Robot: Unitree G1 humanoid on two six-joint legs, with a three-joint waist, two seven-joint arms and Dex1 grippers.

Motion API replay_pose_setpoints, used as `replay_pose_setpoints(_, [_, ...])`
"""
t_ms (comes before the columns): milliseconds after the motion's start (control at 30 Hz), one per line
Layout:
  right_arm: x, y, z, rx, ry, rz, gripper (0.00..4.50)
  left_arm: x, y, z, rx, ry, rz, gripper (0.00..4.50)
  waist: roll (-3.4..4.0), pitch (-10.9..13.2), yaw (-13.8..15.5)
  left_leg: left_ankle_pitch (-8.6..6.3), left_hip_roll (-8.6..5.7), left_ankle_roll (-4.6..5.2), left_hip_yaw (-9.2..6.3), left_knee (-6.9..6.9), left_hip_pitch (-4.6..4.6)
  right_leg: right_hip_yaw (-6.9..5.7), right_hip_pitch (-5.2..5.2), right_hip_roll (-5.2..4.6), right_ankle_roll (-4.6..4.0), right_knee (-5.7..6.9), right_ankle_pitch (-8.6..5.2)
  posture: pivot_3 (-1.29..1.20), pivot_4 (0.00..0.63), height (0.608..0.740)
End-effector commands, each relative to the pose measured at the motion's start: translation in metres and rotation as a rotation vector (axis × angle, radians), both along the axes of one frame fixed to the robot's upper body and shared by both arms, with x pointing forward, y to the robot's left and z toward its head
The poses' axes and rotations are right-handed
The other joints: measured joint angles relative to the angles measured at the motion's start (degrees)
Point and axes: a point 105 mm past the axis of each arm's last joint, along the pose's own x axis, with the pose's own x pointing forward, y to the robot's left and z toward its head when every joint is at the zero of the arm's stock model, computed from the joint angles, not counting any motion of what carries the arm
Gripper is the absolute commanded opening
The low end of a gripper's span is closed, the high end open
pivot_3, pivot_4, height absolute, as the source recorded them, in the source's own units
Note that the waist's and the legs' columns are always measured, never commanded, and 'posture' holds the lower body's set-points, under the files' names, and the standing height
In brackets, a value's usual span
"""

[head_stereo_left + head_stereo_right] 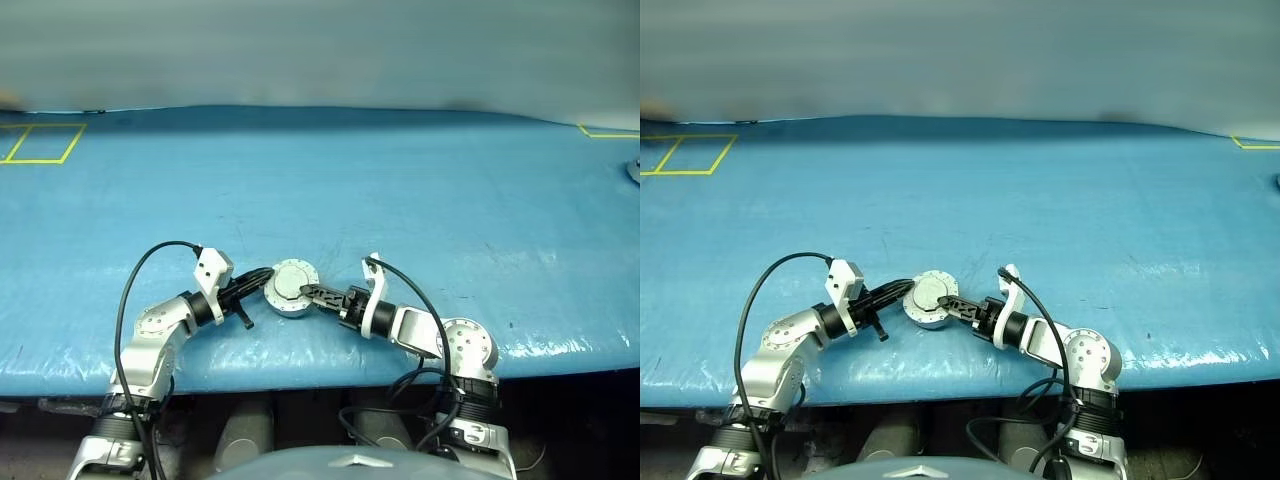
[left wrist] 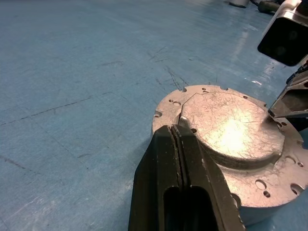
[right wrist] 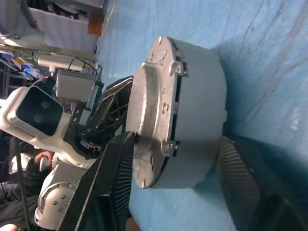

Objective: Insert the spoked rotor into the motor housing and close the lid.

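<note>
A blue surface (image 1: 400, 190) filled most of the frame in the head views, with yellow tape lines at its upper left and upper right corners. Low in the middle of the picture sat the motor housing (image 1: 287, 304), a short round grey metal cup, with the lid (image 1: 291, 281) lying flat on top of it, plain grey face up. The left gripper (image 1: 262, 279) reached in from the lower left, its jaws clenched tight together with nothing between them, the tips resting against the housing's left edge. In the left wrist view the two black fingers (image 2: 179, 159) pressed flush against each other right at the rim of the lid (image 2: 231, 127). The right gripper (image 1: 308, 293) came in from the lower right, its tips on the housing's right side. In the right wrist view its jaws stood apart, one on each side of the housing (image 3: 199, 110), one against the lid face and the other beside the base; whether they were squeezing it, I could not tell.
</note>
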Motion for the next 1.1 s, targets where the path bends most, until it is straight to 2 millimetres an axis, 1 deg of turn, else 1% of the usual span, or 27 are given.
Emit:
replay_pose_setpoints(33, [0.001, 0.003, 0.01, 0.038, -0.022, 0.001, 1.66, -0.002, -0.004, -0.006, 0.01, 0.018, -0.011, 0.0, 0.0, 0.0, -0.1, 0.0, 0.01, 0.0, -0.01, 0.0, 0.0, 0.0, 0.0, 0.01, 0.0, 0.01, 0.0, 0.0, 0.15, 0.74])
replay_pose_setpoints(67, [0.001, 0.003, 0.01, 0.045, -0.021, 0.001, 1.33, -0.003, -0.004, -0.006, 0.01, 0.018, -0.012, 0.0, 0.02, 0.0, -0.2, 0.0, 0.01, 0.0, -0.01, 0.0, 0.0, -0.01, 0.0, 0.02, 0.0, 0.01, 0.0, 0.0, 0.15, 0.74])
replay_pose_setpoints(100, [0.001, 0.003, 0.01, 0.05, -0.018, 0.001, 1.19, -0.003, -0.005, -0.006, 0.01, 0.018, -0.013, 0.0, 0.03, 0.0, -0.2, 0.0, 0.01, 0.0, 0.0, 0.0, 0.0, 0.0, 0.0, 0.02, 0.0, 0.01, 0.0, 0.0, 0.15, 0.74])
replay_pose_setpoints(333, [0.001, 0.0, 0.004, 0.015, 0.003, -0.008, 1.19, -0.002, -0.007, -0.006, 0.009, 0.015, -0.019, 0.0, 0.03, 0.0, -0.3, 0.0, 0.01, 0.0, 0.0, 0.02, 0.0, 0.0, 0.01, 0.02, 0.0, 0.01, 0.0, 0.0, 0.15, 0.74])
replay_pose_setpoints(467, [0.003, -0.001, 0.007, 0.026, -0.002, -0.019, 1.19, 0.0, -0.007, -0.003, -0.015, 0.009, -0.008, 0.0, 0.03, 0.0, -0.3, 0.0, 0.01, 0.0, 0.0, 0.02, 0.0, 0.0, 0.01, 0.02, 0.0, 0.01, 0.0, 0.0, 0.15, 0.74])
replay_pose_setpoints(533, [0.005, -0.003, 0.008, 0.033, -0.006, -0.033, 1.19, 0.002, -0.007, 0.003, -0.055, -0.005, 0.008, 0.0, 0.03, 0.0, -0.3, 0.0, 0.01, 0.0, 0.0, 0.02, 0.0, 0.0, 0.01, 0.01, 0.0, 0.01, 0.0, 0.0, 0.15, 0.74])
replay_pose_setpoints(667, [0.018, -0.011, 0.018, 0.076, -0.028, -0.11, 1.19, 0.008, -0.007, 0.023, -0.238, -0.023, 0.052, 0.0, 0.02, 0.0, -0.4, 0.0, 0.01, 0.01, 0.0, 0.02, -0.03, 0.0, -0.01, 0.01, 0.0, 0.01, 0.0, 0.0, 0.15, 0.74])
replay_pose_setpoints(767, [0.03, -0.02, 0.027, 0.089, -0.062, -0.18, 1.19, 0.009, -0.006, 0.025, -0.281, -0.008, 0.068, 0.0, 0.05, 0.1, -0.6, 0.01, 0.01, 0.01, -0.01, 0.0, -0.07, 0.0, -0.06, 0.03, 0.01, 0.01, 0.01, 0.0, 0.15, 0.74])
replay_pose_setpoints(867, [0.041, -0.033, 0.037, 0.097, -0.1, -0.246, 1.19, 0.015, -0.003, 0.031, -0.345, -0.021, 0.11, 0.56, 0.07, 0.1, -0.5, 0.0, 0.01, 0.02, -0.01, 0.0, -0.11, 0.0, -0.07, 0.04, 0.02, 0.01, 0.02, 0.0, 0.15, 0.74])
replay_pose_setpoints(967, [0.048, -0.041, 0.045, 0.109, -0.124, -0.285, 1.19, 0.019, 0.0, 0.035, -0.4, -0.023, 0.148, 1.54, 0.07, 0.1, -0.6, 0.01, -0.01, 0.02, -0.02, 0.03, -0.18, 0.0, -0.08, 0.04, 0.05, -0.01, 0.03, 0.0, 0.15, 0.74])
replay_pose_setpoints(1000, [0.05, -0.043, 0.048, 0.114, -0.13, -0.298, 1.19, 0.019, 0.0, 0.035, -0.416, -0.019, 0.154, 1.97, 0.07, 0.1, -0.6, 0.01, -0.02, 0.02, -0.02, 0.03, -0.2, 0.0, -0.09, 0.04, 0.07, -0.01, 0.04, 0.0, 0.15, 0.74])
replay_pose_setpoints(1100, [0.059, -0.051, 0.065, 0.183, -0.17, -0.356, 1.19, 0.019, -0.005, 0.036, -0.519, 0.019, 0.152, 2.94, 0.13, 0.2, -0.9, -0.02, -0.01, 0.06, -0.02, 0.0, -0.2, 0.02, -0.12, 0.07, 0.07, -0.01, 0.04, 0.0, 0.15, 0.74])
